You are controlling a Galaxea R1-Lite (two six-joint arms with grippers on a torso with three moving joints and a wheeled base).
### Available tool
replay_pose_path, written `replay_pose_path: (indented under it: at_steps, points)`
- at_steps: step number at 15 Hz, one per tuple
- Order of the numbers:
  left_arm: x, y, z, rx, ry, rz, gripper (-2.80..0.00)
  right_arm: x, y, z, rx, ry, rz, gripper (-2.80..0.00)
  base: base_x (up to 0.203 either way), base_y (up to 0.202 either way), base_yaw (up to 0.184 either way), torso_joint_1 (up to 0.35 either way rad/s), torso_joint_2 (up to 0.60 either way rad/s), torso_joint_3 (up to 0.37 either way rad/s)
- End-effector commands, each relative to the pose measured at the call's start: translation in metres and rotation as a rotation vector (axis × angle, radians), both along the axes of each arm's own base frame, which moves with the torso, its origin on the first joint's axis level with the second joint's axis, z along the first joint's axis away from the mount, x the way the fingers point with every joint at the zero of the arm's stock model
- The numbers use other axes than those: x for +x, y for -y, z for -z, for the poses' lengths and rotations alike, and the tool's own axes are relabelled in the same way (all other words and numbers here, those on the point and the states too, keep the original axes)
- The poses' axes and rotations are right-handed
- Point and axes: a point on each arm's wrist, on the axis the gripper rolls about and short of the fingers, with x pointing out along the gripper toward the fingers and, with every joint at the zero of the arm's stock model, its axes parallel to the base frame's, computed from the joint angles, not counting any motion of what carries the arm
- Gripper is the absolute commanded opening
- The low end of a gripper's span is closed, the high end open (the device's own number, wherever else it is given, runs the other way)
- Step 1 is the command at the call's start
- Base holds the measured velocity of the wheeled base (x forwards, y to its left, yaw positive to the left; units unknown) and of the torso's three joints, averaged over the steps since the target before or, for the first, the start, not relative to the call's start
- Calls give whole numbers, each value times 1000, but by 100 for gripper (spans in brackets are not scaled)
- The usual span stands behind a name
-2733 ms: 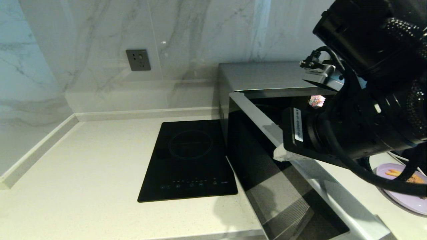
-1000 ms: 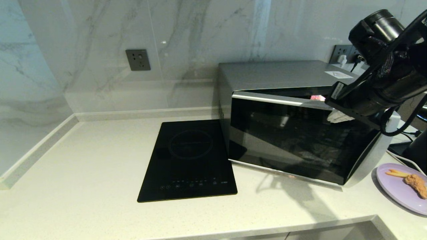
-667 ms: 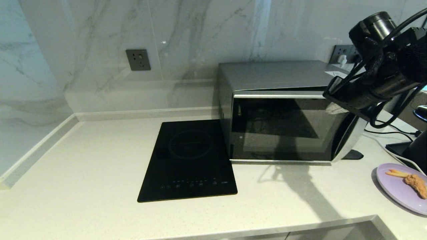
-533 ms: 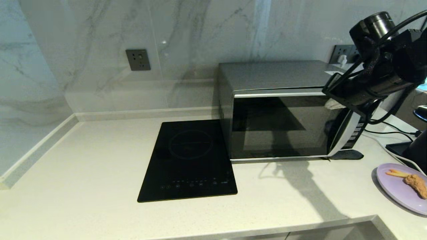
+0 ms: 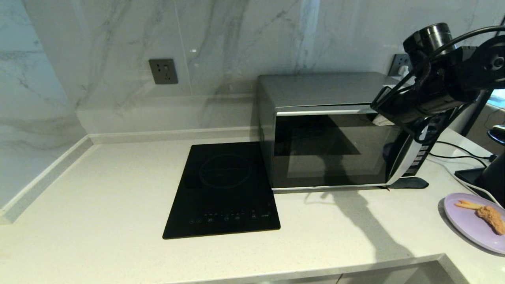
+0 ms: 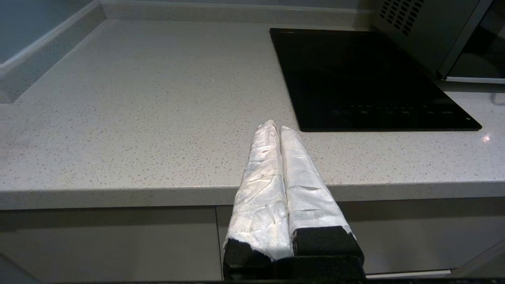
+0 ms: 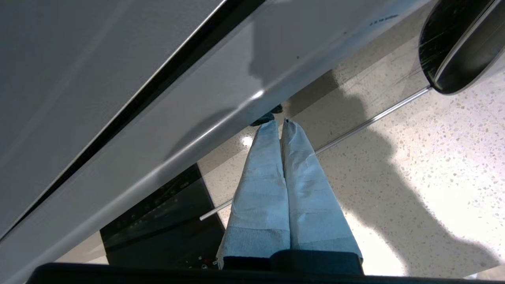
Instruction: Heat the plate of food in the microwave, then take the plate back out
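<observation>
The silver microwave (image 5: 315,90) stands at the back right of the counter, its dark glass door (image 5: 331,154) slightly ajar from the body. My right gripper (image 5: 380,120) is shut with nothing in it; its taped fingertips (image 7: 272,130) rest at the door's upper right corner, beside the curved handle (image 7: 457,47). The lavender plate (image 5: 465,227) with fries (image 5: 464,204) and a brown chicken piece (image 5: 491,219) lies on the counter at the far right, outside the microwave. My left gripper (image 6: 276,128) hangs shut and empty in front of the counter's front edge.
A flat black induction cooktop (image 5: 225,189) lies left of the microwave. Cables (image 5: 453,148) and a dark object (image 5: 485,175) sit to the microwave's right, behind the plate. A wall socket (image 5: 163,71) is on the marble wall.
The microwave door has swung from wide open to nearly shut. My right arm followed it back toward the microwave front. The plate has stayed on the counter.
</observation>
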Motion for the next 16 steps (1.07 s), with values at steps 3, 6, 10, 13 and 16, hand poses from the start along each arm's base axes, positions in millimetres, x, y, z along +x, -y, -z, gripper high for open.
replay_pose_path:
  at_steps: [3,6,10,13,16]
  points:
    - [0,0,0,-1,-1,-1,-280,10,6,6,8,12,18,-280,0,0,0,0,0,0]
    - [0,0,0,-1,-1,-2,-280,10,7,3,17,33,14,-280,0,0,0,0,0,0]
    - [0,0,0,-1,-1,-1,-280,6,8,-3,20,48,14,-280,0,0,0,0,0,0]
    - [0,0,0,-1,-1,-1,-280,-13,11,-13,21,61,13,-280,0,0,0,0,0,0]
    - [0,0,0,-1,-1,-1,-280,-45,17,-26,8,74,1,-280,0,0,0,0,0,0]
